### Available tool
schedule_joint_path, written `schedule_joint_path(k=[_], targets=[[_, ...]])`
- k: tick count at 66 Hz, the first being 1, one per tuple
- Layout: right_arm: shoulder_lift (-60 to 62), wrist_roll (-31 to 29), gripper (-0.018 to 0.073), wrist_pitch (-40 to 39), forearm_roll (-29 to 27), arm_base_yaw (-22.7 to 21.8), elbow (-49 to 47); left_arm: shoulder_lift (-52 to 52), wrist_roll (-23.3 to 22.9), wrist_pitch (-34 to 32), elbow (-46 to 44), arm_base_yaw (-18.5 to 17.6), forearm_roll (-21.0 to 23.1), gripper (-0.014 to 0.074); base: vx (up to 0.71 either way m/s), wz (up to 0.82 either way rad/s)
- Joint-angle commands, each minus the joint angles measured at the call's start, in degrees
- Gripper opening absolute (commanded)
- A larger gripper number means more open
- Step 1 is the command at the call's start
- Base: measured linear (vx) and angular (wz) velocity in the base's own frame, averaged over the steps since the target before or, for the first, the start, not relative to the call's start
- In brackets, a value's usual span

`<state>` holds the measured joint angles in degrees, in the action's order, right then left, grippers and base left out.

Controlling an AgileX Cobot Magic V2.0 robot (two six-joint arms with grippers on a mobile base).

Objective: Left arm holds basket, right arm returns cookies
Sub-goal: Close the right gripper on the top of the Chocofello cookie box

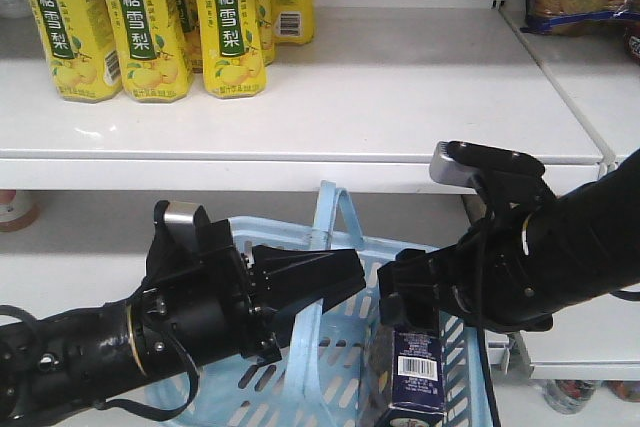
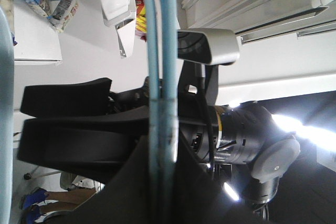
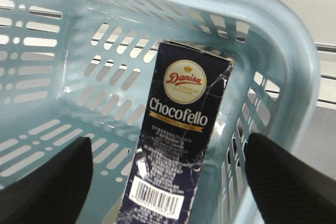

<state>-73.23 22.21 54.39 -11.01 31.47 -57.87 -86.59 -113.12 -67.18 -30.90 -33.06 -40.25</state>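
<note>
Beneath the right end effector (image 3: 168, 142), cookies (image 3: 181, 108) stand inside basket (image 3: 294, 61).

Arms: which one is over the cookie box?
The right arm. Its open tool sits either side of the box in the basket; the left arm, with the yellow ring, is at the handle.

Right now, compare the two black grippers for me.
The left arm's black wedge-shaped gripper is shut on the handle of the light blue plastic basket; the right arm's black pointed gripper is open. The left one holds the basket; the right one straddles the dark navy cookie box without touching it. Both are black.
</note>
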Motion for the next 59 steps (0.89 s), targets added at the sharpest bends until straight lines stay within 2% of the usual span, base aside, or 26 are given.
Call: schedule_joint_path(k=[1, 41, 59], targets=[[0.6, 0.1, 0.0548, -2.6, -0.5, 0.0, -1.6, 2.0, 1.4, -11.1, -1.9, 1.1, 11.4, -0.0003, 0.0, 0.0], [-4.5, 0.1, 0.0548, -3.8, -0.9, 0.0, -1.6, 2.0, 1.4, -11.1, -1.9, 1.1, 11.4, -0.0003, 0.0, 0.0], [-6.4, 0.1, 0.0531, -5.5, 0.3, 3.4, -1.4, 2.0, 1.4, -11.1, -1.9, 1.1, 11.4, -0.0003, 0.0, 0.0]])
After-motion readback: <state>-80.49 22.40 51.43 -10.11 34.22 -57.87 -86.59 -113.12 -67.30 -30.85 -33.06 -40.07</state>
